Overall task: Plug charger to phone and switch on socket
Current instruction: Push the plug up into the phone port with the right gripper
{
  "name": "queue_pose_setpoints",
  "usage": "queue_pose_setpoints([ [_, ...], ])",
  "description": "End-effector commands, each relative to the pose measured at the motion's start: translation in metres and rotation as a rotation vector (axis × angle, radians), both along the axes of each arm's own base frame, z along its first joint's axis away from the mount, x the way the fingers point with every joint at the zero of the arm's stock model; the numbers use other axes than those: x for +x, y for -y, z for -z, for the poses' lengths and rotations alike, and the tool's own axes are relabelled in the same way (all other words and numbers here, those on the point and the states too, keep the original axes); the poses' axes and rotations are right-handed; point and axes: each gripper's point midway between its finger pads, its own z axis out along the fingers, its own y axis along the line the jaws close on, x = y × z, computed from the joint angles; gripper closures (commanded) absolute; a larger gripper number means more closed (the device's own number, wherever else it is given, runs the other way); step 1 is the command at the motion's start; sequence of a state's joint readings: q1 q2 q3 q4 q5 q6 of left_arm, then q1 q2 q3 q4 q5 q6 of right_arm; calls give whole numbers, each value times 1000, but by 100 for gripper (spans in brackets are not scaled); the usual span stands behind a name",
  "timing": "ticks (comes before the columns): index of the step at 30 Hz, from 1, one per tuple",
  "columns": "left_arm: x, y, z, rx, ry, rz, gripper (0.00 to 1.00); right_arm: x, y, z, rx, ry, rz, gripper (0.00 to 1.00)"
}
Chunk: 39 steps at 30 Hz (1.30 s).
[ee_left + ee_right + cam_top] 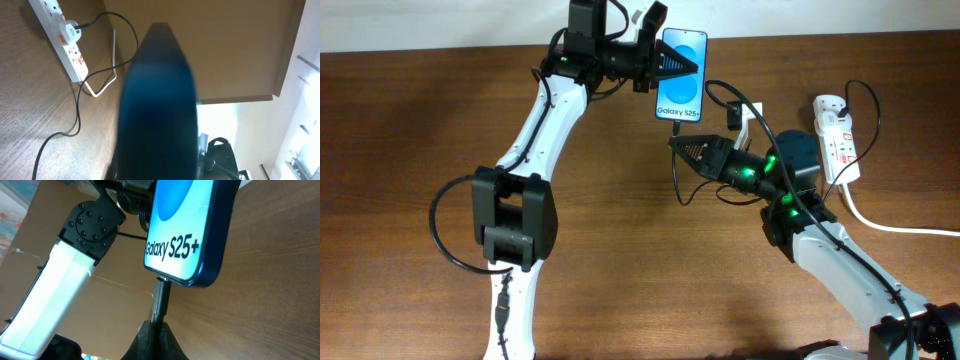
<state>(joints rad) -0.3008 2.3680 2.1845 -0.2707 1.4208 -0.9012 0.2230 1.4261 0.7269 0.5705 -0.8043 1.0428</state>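
Note:
The phone (681, 75), with its blue screen and black "Galaxy S25+" text, is held above the far side of the table by my left gripper (663, 66), which is shut on it. In the left wrist view the phone (157, 100) fills the middle as a dark blur. My right gripper (686, 147) is shut on the charger's black plug tip (161, 297). The tip meets the phone's (187, 225) bottom edge at the port in the right wrist view. The white socket strip (839, 140) lies at the far right with red switches, and the charger's adapter (70, 31) is plugged in.
The black charger cable (76, 112) loops across the wooden table (620, 260) between strip and right gripper. The strip's thick white cord (890, 226) runs off to the right. The left arm (535, 140) stretches over the left half of the table.

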Motion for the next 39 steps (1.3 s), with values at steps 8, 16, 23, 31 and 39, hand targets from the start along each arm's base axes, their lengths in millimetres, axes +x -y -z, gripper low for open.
queue_pose_setpoints([
  [8,-41,21,-11,-74,16,197,100,17,15,-1,-16,26,96,96],
  [16,-40,20,-11,-76,23,195,100,19,26,-1,-11,23,104,96],
  [23,-40,21,-11,-76,23,196,100,21,27,-5,-7,43,112,96],
  [31,-40,21,-11,-76,23,196,100,24,31,-8,-5,56,125,96],
  [39,-40,21,-11,-76,23,196,100,27,40,-9,-3,63,144,96],
])
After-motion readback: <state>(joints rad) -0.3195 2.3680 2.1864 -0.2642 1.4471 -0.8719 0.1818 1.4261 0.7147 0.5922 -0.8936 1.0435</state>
